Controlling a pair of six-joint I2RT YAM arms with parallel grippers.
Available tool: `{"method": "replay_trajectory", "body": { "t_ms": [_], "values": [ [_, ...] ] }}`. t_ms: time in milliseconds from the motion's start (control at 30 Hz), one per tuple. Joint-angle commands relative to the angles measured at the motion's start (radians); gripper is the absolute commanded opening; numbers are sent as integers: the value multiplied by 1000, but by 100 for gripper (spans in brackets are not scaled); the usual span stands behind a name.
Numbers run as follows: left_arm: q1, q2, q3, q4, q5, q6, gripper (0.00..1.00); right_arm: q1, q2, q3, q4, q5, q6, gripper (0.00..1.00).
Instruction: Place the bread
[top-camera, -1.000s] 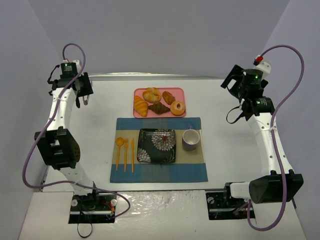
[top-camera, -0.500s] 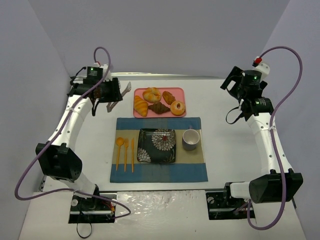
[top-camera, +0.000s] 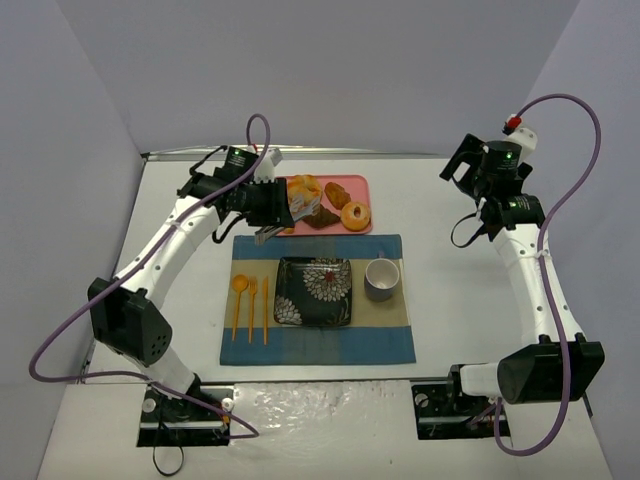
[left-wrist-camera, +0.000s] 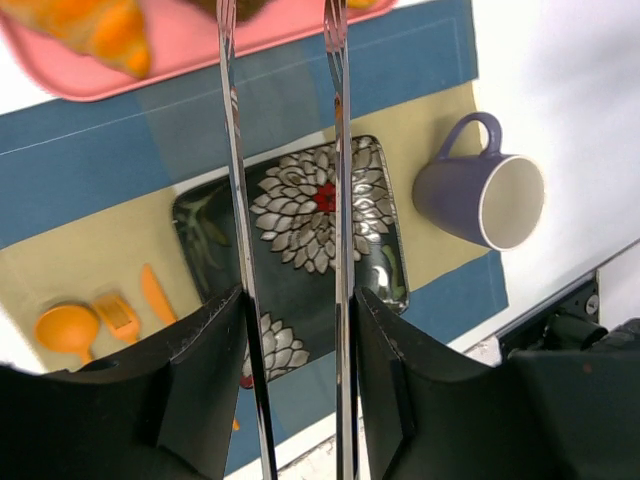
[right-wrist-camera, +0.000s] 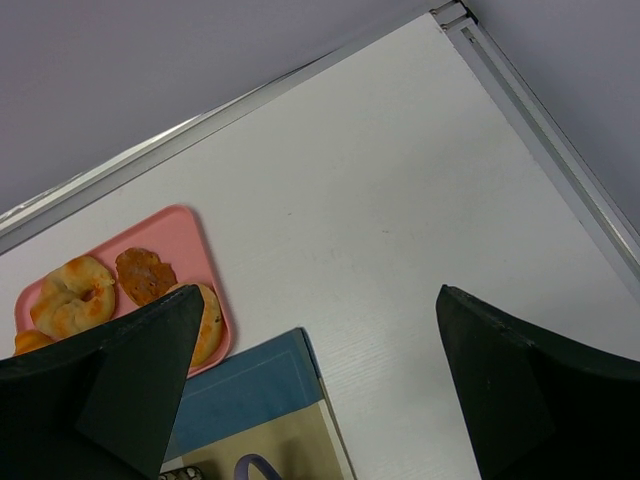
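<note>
Bread: the ring bun lies at the right end of the pink tray, not held.
Left tool: holding metal tongs, over the tray's left end.
Right tool: wide open, empty.
Risk: I think the left tool can take a neighbouring pastry, because they lie close together.
</note>
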Motion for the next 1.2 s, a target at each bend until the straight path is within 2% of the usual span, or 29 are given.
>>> {"method": "replay_trajectory", "body": {
  "t_ms": [0,100,333,567,667,867,1167],
  "values": [
    [-70,94,110,64,79,-22,40,-5,0,0,62,-12,-8,100],
    [-111,164,197,70,71,16,41,-5,2,-6,61,-13,-8,100],
    [-144,400,500,-80,-55,157,44,-5,1,-2,62,-15,-12,100],
    [-157,497,646,-179,-108,209,44,-9,5,3,61,-5,-17,100],
    [-158,502,648,-189,-121,210,44,-10,5,4,62,-3,-16,100],
    [-158,515,631,-168,-50,203,46,-12,9,1,62,5,-14,100],
    [-154,567,667,-153,-66,179,46,-15,3,-4,62,13,-12,100]
  ]
}}
